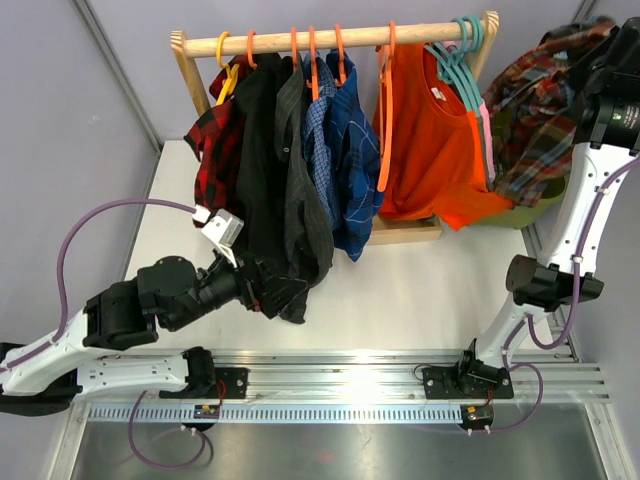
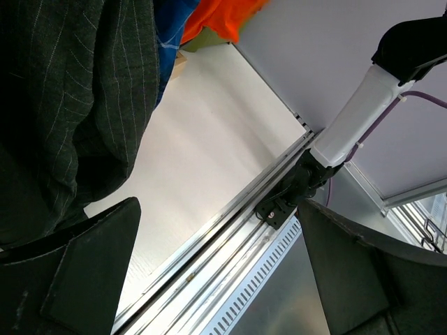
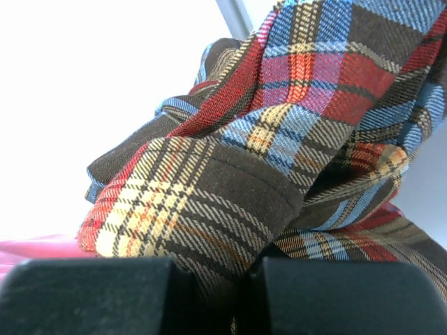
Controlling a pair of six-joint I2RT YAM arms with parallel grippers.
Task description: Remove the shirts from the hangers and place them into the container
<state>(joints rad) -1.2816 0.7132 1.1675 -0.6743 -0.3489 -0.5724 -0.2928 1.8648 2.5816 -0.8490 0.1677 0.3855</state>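
Several shirts hang from the rail on hangers: red-black plaid (image 1: 215,135), black (image 1: 255,150), grey (image 1: 300,170), dark blue plaid (image 1: 350,160) and orange (image 1: 435,140). The hangers are mostly orange (image 1: 385,120), one is yellow (image 1: 226,75), and teal ones (image 1: 462,45) hang at the right end. My left gripper (image 1: 262,290) is open at the hem of the grey shirt (image 2: 77,105), whose cloth hangs beside its left finger (image 2: 98,265). My right gripper (image 3: 241,269) is shut on the brown-red-teal plaid shirt (image 3: 293,112), held high (image 1: 540,100) over the olive-green container (image 1: 535,212).
The wooden rail (image 1: 330,40) rests on a wooden frame with a base board (image 1: 405,232) on the white table. A metal rail (image 1: 330,365) carries both arm bases at the near edge. The right arm (image 2: 356,112) shows in the left wrist view. Pink cloth (image 3: 42,246) hangs beside the plaid shirt.
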